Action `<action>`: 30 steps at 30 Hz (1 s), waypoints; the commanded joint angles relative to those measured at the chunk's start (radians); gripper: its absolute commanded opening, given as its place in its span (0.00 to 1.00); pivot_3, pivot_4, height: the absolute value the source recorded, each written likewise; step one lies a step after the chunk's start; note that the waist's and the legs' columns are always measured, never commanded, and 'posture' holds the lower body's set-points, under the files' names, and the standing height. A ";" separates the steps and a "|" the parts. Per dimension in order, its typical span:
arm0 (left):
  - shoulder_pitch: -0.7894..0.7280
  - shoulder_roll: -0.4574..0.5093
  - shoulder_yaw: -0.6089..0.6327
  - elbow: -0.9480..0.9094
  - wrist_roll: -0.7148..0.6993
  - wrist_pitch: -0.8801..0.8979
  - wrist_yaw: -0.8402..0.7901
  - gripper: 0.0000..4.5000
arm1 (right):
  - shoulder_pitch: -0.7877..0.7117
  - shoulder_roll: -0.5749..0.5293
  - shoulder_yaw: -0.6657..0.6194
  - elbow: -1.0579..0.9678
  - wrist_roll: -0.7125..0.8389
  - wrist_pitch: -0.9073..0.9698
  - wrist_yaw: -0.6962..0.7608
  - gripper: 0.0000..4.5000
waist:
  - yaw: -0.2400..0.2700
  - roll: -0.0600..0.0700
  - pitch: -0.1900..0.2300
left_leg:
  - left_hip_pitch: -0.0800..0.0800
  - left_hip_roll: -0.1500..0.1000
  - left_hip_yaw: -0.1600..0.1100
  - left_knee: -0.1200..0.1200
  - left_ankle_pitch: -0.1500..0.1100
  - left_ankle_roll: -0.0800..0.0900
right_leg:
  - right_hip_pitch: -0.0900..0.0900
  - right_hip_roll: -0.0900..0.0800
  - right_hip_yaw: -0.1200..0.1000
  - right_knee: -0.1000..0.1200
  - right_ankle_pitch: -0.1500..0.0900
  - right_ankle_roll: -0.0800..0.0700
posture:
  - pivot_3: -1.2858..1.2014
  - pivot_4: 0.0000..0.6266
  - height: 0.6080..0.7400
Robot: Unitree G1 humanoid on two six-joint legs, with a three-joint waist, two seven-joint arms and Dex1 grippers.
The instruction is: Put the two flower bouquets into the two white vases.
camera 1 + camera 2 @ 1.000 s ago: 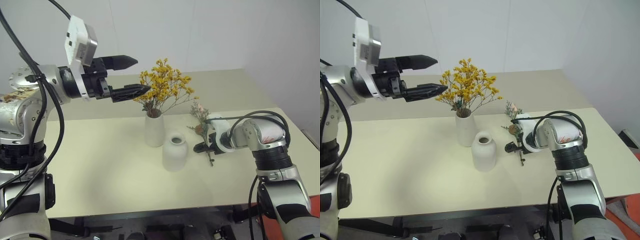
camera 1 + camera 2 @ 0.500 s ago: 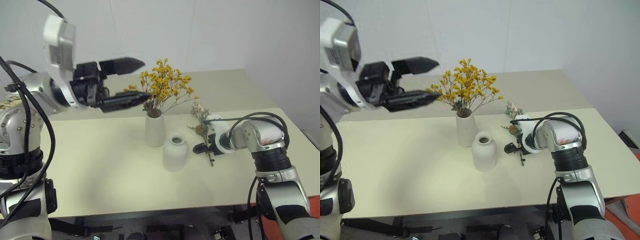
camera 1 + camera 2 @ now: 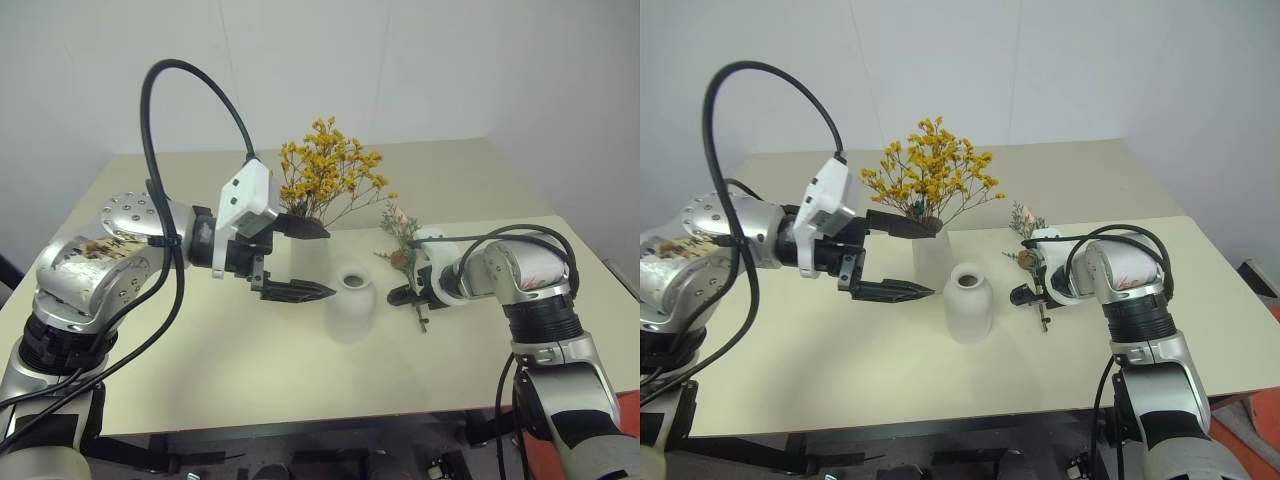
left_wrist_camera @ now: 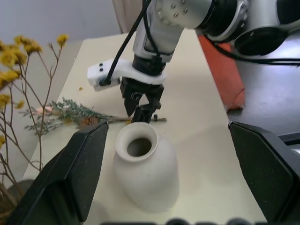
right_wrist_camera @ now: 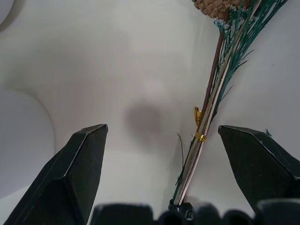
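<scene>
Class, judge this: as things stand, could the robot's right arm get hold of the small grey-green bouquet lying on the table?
Probably yes: the right gripper hangs over the grey-green bouquet with jaws open astride its stems, nothing between.

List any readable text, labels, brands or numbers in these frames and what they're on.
None can be read.
Reddish markings on the right arm's silver forearm casing: too small and blurred to read.
Reddish-brown markings on the left arm's silver forearm casing: also blurred, unreadable.
Taller tapered matte white vase, shorter round white vase, both bouquets and the cream table: no print.
</scene>
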 commanded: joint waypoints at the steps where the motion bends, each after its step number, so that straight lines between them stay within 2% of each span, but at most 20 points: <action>1: -0.018 -0.012 0.005 -0.001 0.024 0.001 0.030 1.00 | -0.006 -0.001 -0.022 0.005 -0.018 -0.029 -0.004 0.91 | 0.000 0.000 0.000 | 0.000 0.000 0.000 0.000 0.000 0.000 | 0.000 0.000 0.000 0.000 0.000 0.000 | 0.52 0.24 1.00; 2: -0.019 -0.015 0.007 0.002 0.025 0.001 0.032 1.00 | -0.006 -0.001 -0.018 0.009 -0.020 -0.030 -0.004 0.88 | 0.000 0.000 0.000 | 0.000 0.000 0.000 0.000 0.000 0.000 | 0.000 0.000 0.000 0.000 0.000 0.000 | 0.52 0.24 1.00; 10: -0.015 -0.028 0.014 0.001 0.026 0.010 0.040 1.00 | -0.007 -0.008 0.025 0.025 -0.041 -0.054 0.007 0.27 | 0.000 0.000 0.000 | 0.000 0.000 0.000 0.000 0.000 0.000 | 0.000 0.000 0.000 0.000 0.000 0.000 | 0.52 0.24 1.00; 14: -0.009 -0.027 0.020 -0.006 0.021 0.017 0.048 1.00 | -0.006 -0.009 0.033 0.026 -0.046 -0.057 0.009 0.01 | 0.000 0.000 0.000 | 0.000 0.000 0.000 0.000 0.000 0.000 | 0.000 0.000 0.000 0.000 0.000 0.000 | 0.52 0.24 1.00; 18: 0.000 -0.024 0.031 -0.014 0.015 0.024 0.054 1.00 | -0.019 0.010 -0.017 0.052 -0.055 -0.050 -0.014 0.01 | 0.000 0.000 0.000 | 0.000 0.000 0.000 0.000 0.000 0.000 | 0.000 0.000 0.000 0.000 0.000 0.000 | 0.52 0.24 1.00; 20: 0.003 -0.022 0.034 -0.014 0.015 0.024 0.054 1.00 | -0.041 0.033 -0.082 0.085 -0.068 -0.047 -0.045 0.01 | 0.000 0.000 0.000 | 0.000 0.000 0.000 0.000 0.000 0.000 | 0.000 0.000 0.000 0.000 0.000 0.000 | 0.52 0.24 1.00; 24: 0.009 -0.018 0.040 -0.005 0.020 0.020 0.055 1.00 | -0.082 0.119 -0.351 0.140 -0.106 -0.118 -0.180 0.01 | 0.000 0.000 0.000 | 0.000 0.000 0.000 0.000 0.000 0.000 | 0.000 0.000 0.000 0.001 0.000 0.000 | 0.52 0.24 1.00; 27: 0.011 -0.020 0.038 0.003 0.026 0.017 0.057 1.00 | -0.086 0.203 -0.548 0.076 -0.113 -0.243 -0.309 0.01 | 0.003 0.000 0.000 | 0.000 0.000 0.000 0.000 0.000 0.000 | 0.000 0.000 0.000 0.001 0.000 0.000 | 0.52 0.24 1.00; 29: 0.013 -0.021 0.037 0.004 0.027 0.015 0.056 1.00 | -0.058 0.248 -0.601 -0.013 -0.107 -0.369 -0.355 0.01 | 0.003 0.000 0.000 | 0.000 0.000 0.000 0.000 0.000 0.000 | 0.000 0.000 0.000 0.001 0.000 0.000 | 0.52 0.24 1.00; 30: 0.011 -0.026 0.038 0.007 0.020 0.014 0.052 1.00 | 0.019 0.293 -0.605 -0.131 -0.090 -0.581 -0.310 0.01 | 0.003 0.000 0.000 | -0.001 0.000 0.000 0.000 0.000 0.000 | -0.001 0.000 0.000 0.002 0.000 0.000 | 0.52 0.24 1.00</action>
